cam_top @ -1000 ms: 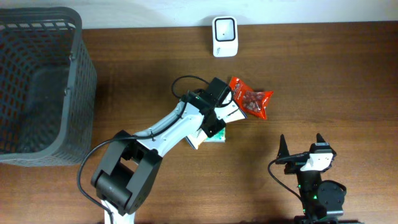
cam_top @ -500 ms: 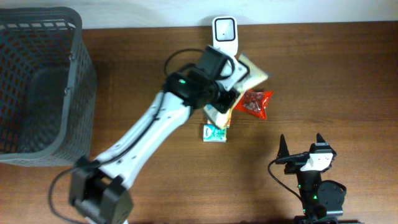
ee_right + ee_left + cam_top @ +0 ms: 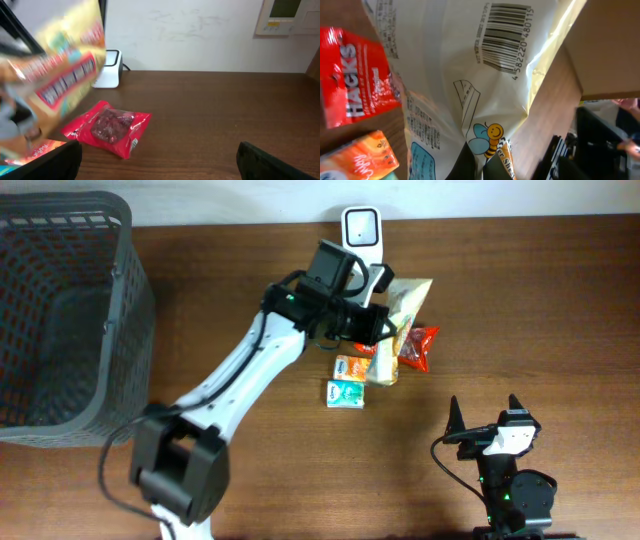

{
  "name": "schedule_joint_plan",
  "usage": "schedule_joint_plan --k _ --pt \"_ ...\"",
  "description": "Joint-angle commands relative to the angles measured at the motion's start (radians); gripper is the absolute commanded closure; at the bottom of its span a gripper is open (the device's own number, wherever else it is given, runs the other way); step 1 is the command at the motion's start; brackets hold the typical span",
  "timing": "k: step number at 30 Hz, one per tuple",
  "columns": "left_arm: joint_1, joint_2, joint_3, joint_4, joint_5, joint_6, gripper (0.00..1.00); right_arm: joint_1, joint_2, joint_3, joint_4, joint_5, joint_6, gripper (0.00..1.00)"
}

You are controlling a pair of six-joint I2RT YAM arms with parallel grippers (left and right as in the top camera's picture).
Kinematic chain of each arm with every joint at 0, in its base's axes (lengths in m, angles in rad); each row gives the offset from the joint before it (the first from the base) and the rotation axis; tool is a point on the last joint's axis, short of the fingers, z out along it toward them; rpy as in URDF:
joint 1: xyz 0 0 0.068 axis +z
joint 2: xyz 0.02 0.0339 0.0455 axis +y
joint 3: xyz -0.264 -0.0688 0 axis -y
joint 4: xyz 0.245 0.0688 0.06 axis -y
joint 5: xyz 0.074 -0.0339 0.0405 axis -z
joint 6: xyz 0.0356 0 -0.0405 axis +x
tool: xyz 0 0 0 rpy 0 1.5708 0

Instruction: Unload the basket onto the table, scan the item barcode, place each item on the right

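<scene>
Snack bag [image 3: 408, 300] is clamped near its middle by left gripper [image 3: 476, 165] and held above table [image 3: 560, 300], just beside scanner [image 3: 360, 230]. Film judged thin, glossy, light and floppy, so a pinch grip is best. Barcode [image 3: 504, 37] sits on a creased panel. Right gripper [image 3: 487, 418] is parked with jaws spread, empty.

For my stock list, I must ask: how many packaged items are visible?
4: the yellow bag, lifted; the red packet, partly beneath it; the orange box, also at its edge; the green packet, beside that box. More may hide under the bag.
</scene>
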Motion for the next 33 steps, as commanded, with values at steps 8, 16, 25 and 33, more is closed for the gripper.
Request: schedule_joint_plan --k 8,16,25,33 --pt "0.027 0.083 0.002 0.042 -0.117 -0.042 1.00 0.006 -0.002 -0.006 -0.006 0.006 -0.006 0.02" --pt "0.101 0.083 0.002 -0.072 -0.435 -0.015 0.99 0.006 -0.002 -0.006 -0.006 0.006 -0.006 0.02" --pt "0.138 0.082 0.003 -0.115 -0.431 -0.016 1.00 0.006 -0.002 -0.006 -0.006 0.006 -0.006 0.02" --pt "0.137 0.082 0.002 -0.152 -0.431 -0.015 1.00 0.006 -0.002 -0.006 -0.006 0.006 -0.006 0.02"
